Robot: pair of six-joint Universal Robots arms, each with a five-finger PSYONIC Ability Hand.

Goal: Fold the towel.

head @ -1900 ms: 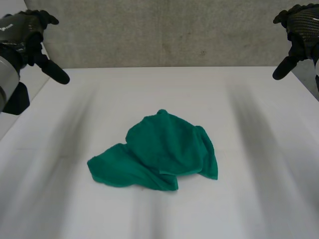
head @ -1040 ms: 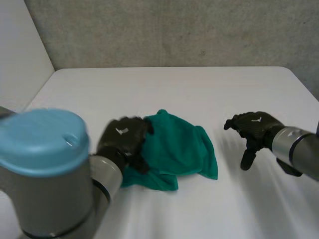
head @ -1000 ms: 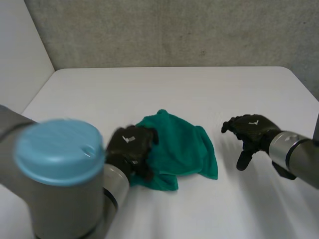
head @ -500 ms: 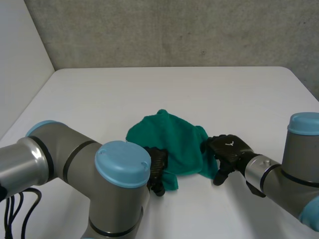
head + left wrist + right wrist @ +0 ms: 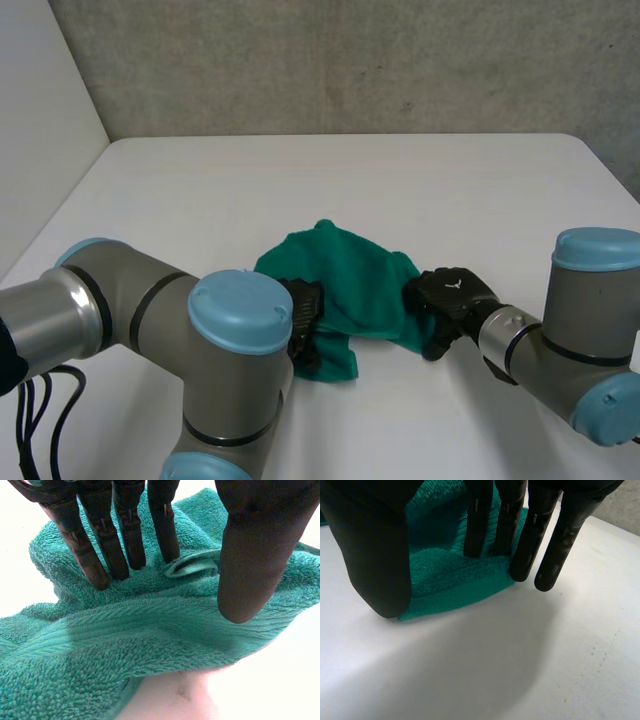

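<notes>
White smooth table (image 5: 400, 180) bears a crumpled, looped-pile green towel (image 5: 352, 278), seemingly rib-hemmed.

Towel (image 5: 350, 275) between left hand (image 5: 303, 322), right hand (image 5: 452, 296)

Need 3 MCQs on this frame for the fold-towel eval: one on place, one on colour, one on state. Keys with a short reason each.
1. Where does the towel lie on the table?
A. At the far edge
B. Mid-table, between the left hand and the right hand
C. Hanging over the near edge

2. What colour is the towel?
A. White
B. Green
C. Red

3. What state is the towel in?
A. Spread flat
B. Folded in a neat square
C. Crumpled in a heap

Key:
1 B: the head view shows it mid-table with a hand at each side.
2 B: it is green in all three views.
3 C: its folds are bunched and uneven, with no straight outline.
</notes>
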